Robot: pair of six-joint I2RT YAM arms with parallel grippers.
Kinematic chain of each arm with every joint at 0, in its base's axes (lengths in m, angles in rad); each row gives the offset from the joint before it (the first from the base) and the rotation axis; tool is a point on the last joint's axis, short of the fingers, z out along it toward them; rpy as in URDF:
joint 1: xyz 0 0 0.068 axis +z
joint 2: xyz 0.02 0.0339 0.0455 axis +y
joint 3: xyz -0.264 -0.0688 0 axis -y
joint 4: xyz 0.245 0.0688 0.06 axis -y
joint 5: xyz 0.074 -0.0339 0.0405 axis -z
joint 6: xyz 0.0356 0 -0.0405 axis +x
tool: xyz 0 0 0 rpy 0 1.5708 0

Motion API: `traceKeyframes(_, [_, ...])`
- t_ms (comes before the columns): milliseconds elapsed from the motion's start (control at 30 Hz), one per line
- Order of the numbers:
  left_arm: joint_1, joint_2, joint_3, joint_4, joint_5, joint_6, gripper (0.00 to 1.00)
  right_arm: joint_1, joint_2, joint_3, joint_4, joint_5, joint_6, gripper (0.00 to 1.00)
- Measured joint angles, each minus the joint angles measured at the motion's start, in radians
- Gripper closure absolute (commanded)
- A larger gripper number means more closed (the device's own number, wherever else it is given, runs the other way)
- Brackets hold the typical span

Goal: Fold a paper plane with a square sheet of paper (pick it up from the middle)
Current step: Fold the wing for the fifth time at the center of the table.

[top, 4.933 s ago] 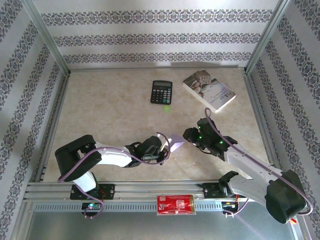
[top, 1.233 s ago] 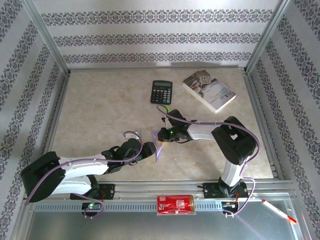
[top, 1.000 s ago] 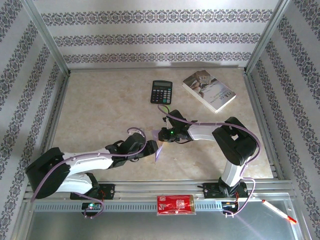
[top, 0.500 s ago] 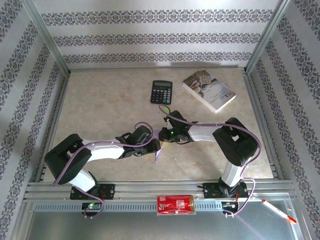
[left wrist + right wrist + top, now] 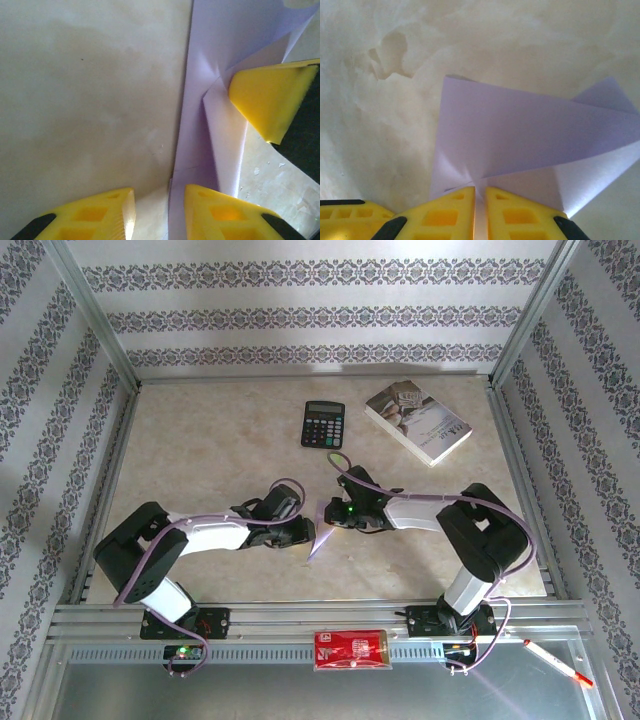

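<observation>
At mid-table you see one folded sheet of paper (image 5: pixel 320 538), held on edge in the right gripper's (image 5: pixel 480 190) closed fingers. Since half a second earlier, the left gripper (image 5: pixel 160 192) has opened part-way at the sheet's edge. One calculator (image 5: pixel 323 424) and one book (image 5: pixel 418 420) lie beyond. From above, both grips are hard to make out.

no readable text, labels or numbers

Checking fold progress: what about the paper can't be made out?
Top external: paper too small to read its creases.
Left wrist: paper runs off top and bottom edges; left end effector contact unclear.
Right wrist: right end effector hides the pinched part; right corner cut off.
</observation>
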Motion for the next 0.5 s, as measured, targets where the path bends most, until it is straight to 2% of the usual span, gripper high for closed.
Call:
traceKeyframes(133, [0.012,0.012,0.006,-0.010,0.024,0.011,0.71,0.007,-0.018,-0.018,-0.001,0.022,0.027,0.86])
traceKeyframes(333, [0.010,-0.014,0.000,-0.006,0.019,0.022,0.68,0.016,-0.024,-0.027,0.007,0.034,0.050,0.86])
traceKeyframes(500, [-0.009,-0.082,-0.051,0.090,0.006,0.048,0.67,0.018,-0.024,-0.029,0.012,0.042,0.061,0.86])
